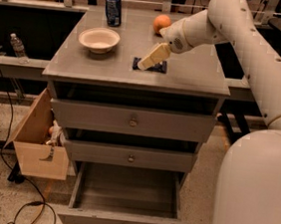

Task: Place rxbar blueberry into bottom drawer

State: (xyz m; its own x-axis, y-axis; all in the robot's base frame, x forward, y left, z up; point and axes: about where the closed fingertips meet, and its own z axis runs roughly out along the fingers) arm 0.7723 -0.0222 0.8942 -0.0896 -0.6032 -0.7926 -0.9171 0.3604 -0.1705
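Rxbar blueberry, the small flat dark navy-wrapped bar, is lying on top of the grey three-drawer cabinet, around the middle of the cabinet top and toward its front edge. There's only the one camera view. The tan two-finger gripper on the white arm is angled down right over the bar's left end, touching it or just about. I can't tell whether the gripper is wide or closed.

The wide shallow grey bottom drawer at the cabinet's foot is pulled out already. So I'd say we're at the grasp step. Next it needs a firm pinch on that thin bar, a lift, then a carry out past the cabinet's front and down into the drawer.
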